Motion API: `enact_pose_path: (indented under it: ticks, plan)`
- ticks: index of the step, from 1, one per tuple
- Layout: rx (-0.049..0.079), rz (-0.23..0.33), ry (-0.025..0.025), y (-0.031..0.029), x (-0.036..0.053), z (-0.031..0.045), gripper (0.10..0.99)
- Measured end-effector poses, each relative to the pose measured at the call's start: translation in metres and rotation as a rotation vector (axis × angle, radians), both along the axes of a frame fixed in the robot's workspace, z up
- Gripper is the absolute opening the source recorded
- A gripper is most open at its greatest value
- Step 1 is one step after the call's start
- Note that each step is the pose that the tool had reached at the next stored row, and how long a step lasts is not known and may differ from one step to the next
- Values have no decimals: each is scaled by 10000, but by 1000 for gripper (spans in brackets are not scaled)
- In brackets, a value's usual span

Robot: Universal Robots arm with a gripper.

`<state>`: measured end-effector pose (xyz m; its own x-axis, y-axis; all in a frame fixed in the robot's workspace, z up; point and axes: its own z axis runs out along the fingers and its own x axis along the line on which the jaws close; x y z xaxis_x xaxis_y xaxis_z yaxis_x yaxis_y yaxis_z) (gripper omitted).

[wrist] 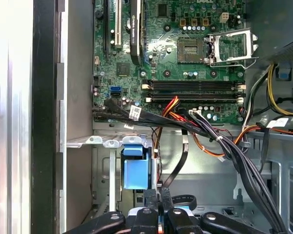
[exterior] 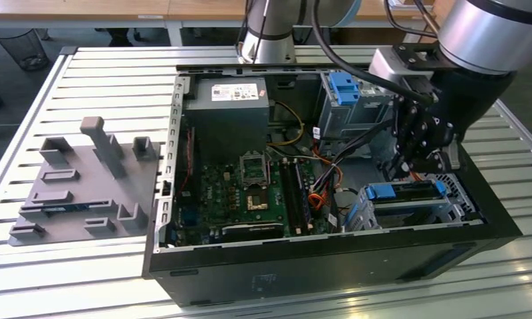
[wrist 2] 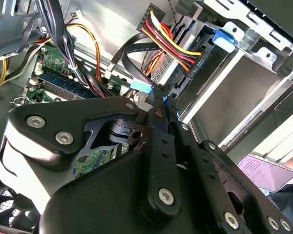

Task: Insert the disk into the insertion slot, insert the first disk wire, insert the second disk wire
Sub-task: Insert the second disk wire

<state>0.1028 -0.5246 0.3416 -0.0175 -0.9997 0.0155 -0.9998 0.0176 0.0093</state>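
Note:
The disk (exterior: pixel 406 191), in its bright blue frame (wrist: pixel 136 168), sits inside the silver perforated insertion slot (exterior: pixel 370 214) at the case's near corner on the exterior view's right. A black plug with red, yellow and black wires (wrist 2: pixel 178 41) sits at the disk's end. My gripper (exterior: pixel 419 166) hangs just above that end. Its fingers (wrist 2: pixel 158 105) are shut on the light-blue plug (wrist 2: pixel 140 87) of a flat black wire (wrist: pixel 178 168), which loops up toward the motherboard. The fingers hide the plug's tip.
The open computer case (exterior: pixel 337 266) lies on a slatted metal table (exterior: pixel 88 73). Inside are the motherboard (exterior: pixel 248 193), a power supply (exterior: pixel 226 113) and a taller grey cage with a blue tab (exterior: pixel 346 86). A bundle of black cables (wrist: pixel 244 161) runs beside the slot. A grey fixture block (exterior: pixel 80 186) lies at the exterior view's left.

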Motion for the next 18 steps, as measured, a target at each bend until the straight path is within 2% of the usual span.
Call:
enact_pose_path:
  ticks: [6,8,9,12,13,18]
  plan:
    - [13,0,0,-59,0,-4,149]
    - [57,0,0,-81,0,-6,149]
    - [143,0,1,-86,1,-7,149]
    - [562,0,1,-102,4,-10,149]
    - [599,0,1,-112,5,-12,149]
    - [602,-6,2,-181,9,-20,149]
